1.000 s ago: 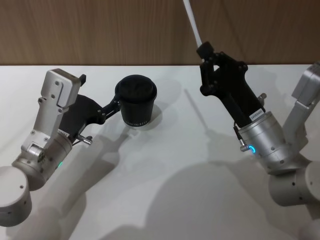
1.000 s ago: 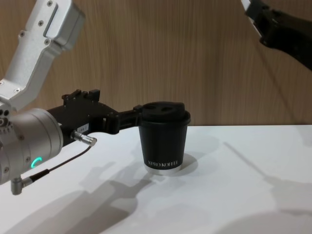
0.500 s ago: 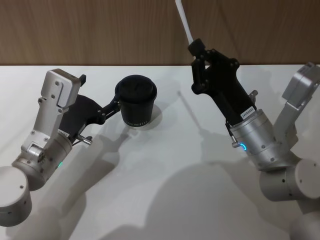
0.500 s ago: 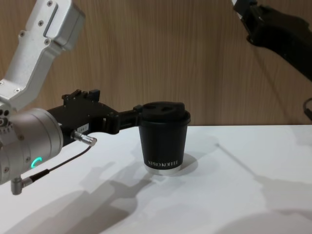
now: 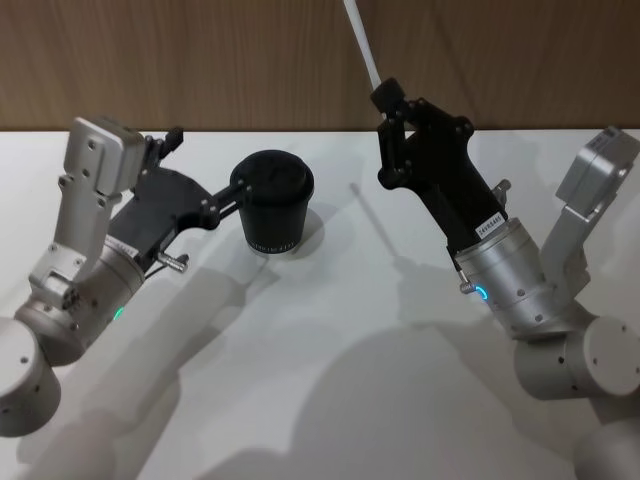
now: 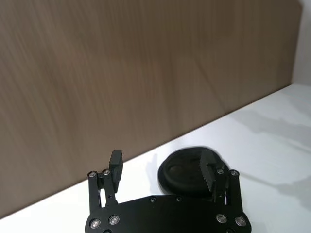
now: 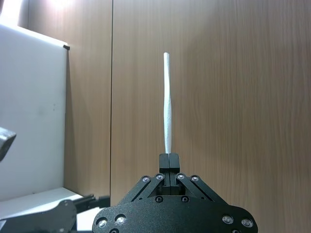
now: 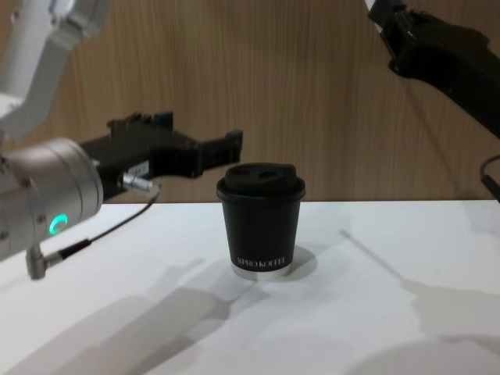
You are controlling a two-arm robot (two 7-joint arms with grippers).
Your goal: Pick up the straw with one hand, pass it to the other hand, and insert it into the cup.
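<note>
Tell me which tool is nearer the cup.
Left. The left tool, open, sits close beside the cup, on its left; the right tool, shut on the straw, is higher and well off to its right.

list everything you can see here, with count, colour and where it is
cup: one, black with a black domed lid, upright on the table, toward the far edge
straw: one, white, clamped at its lower end, pointing up in front of the wall
table: one, white, under the cup
wall: one, brown wood, behind the table
left gripper: one, black on a silver wrist, open, beside the cup at about lid height
right gripper: one, black on a silver wrist, shut on the straw, in the air to the right of the cup
</note>
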